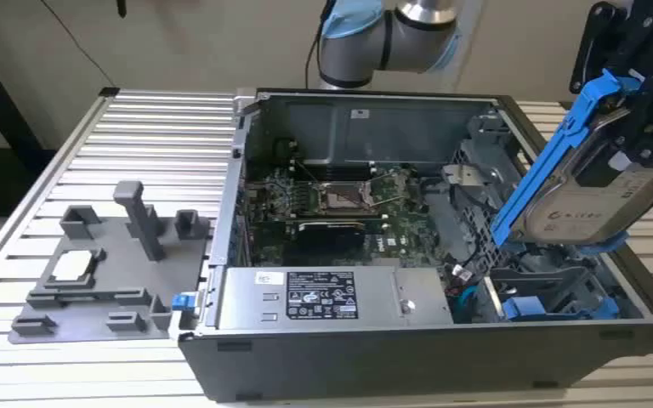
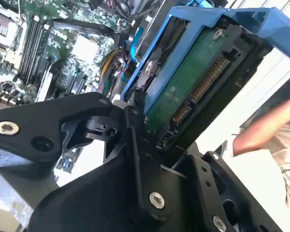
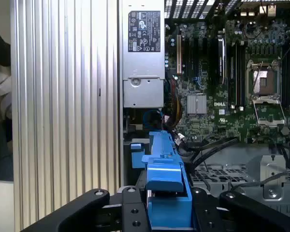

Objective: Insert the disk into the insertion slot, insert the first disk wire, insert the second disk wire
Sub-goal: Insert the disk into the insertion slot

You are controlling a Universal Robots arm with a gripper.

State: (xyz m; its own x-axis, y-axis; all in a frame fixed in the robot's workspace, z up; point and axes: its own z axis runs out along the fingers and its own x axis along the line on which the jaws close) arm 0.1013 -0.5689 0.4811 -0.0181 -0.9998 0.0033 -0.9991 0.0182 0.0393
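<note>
Blue-framed, the disk (image 1: 582, 191) sat clamped in my jaws, tilted, at three o'clock of the open computer case (image 1: 360, 102) in the exterior view, above the insertion slot (image 1: 547, 280) at four o'clock.

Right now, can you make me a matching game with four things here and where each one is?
Things:
1. disk
2. silver power-supply box
3. green motherboard
4. grey fixture plate

Places:
A. on the ribbed table, outside the computer case
B. lying flat on the case's floor
C. tilted, gripped by the pincer
D. inside the case, by the wall nearest in the exterior view

Pairs: 1-C, 2-D, 3-B, 4-A.
</note>
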